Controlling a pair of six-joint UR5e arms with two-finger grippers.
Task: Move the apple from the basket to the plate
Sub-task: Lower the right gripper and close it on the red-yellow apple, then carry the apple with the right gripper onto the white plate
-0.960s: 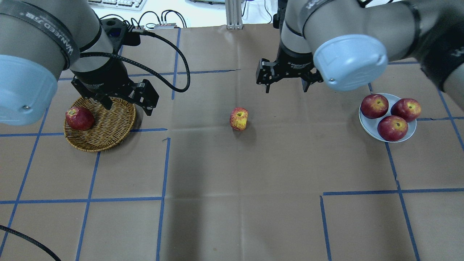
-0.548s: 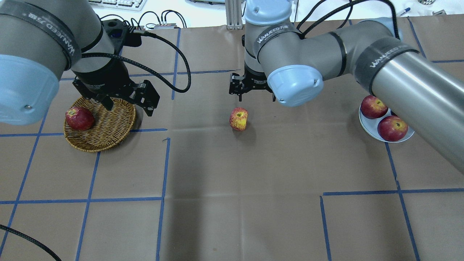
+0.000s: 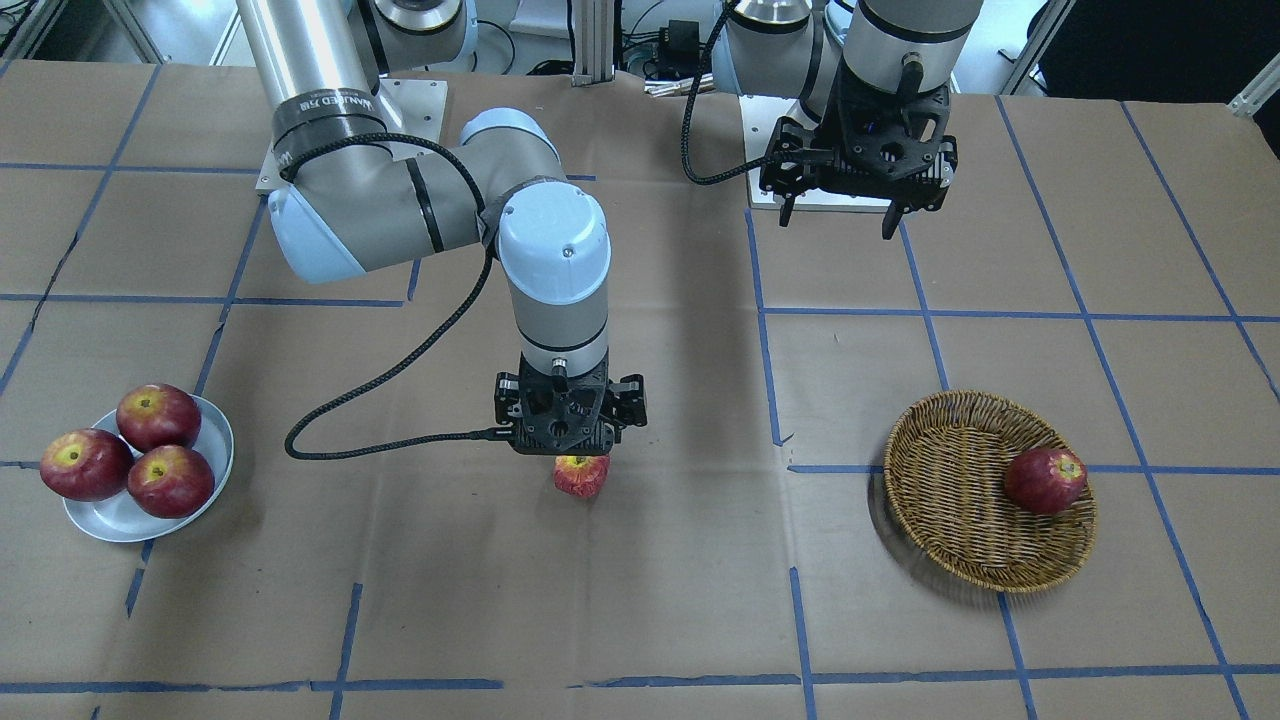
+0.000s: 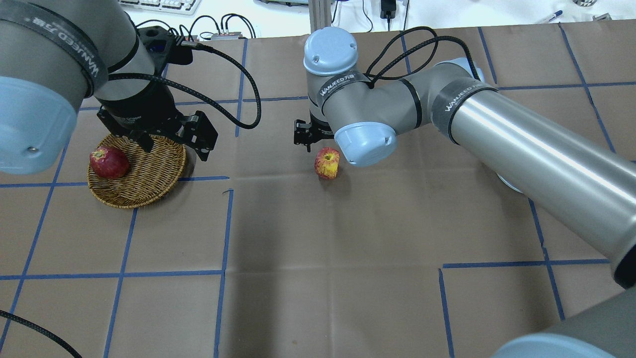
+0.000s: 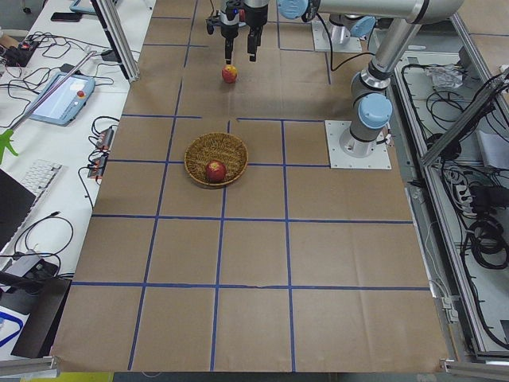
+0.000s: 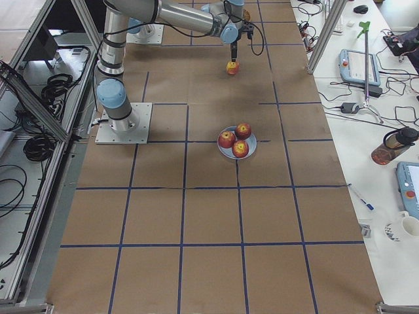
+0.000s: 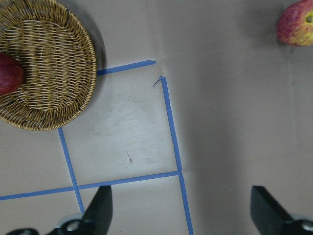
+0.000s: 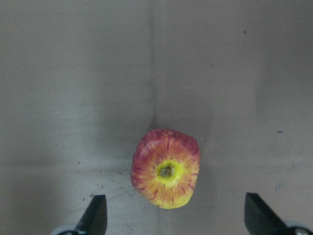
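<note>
Right gripper [image 8: 175,221]: jaws spread wide, nothing held. Both fingers [image 8: 95,216] show at the bottom corners of the right wrist view with bare paper between them.

The apple [image 8: 166,168] lies on the table paper [image 4: 318,278] near mid-table, outside the basket [image 4: 149,180] and well apart from the plate [image 3: 118,527]. Its yellow stem dip faces up at the wrist camera.

Key relation: the apple sits almost straight below the right gripper. Sideways it falls inside the finger gap, a little left of the gap's middle. The front view has the gripper body covering the apple's top, and the left side view shows the fingertips above the fruit, not touching.

The apple has no marked long axis; its outline is squarish and slightly tilted.

Judgement: a near-vertical descent with a small sideways trim should bracket it.

Left gripper [image 7: 183,210]: jaws also apart and empty. It hangs beside the basket's far rim, and the apple shows only at the far right corner of its wrist view. The right arm is clearly the nearer one.

A darker apple [image 4: 109,162] lies in the basket, and three dark apples [image 3: 128,452] fill most of the plate.
</note>
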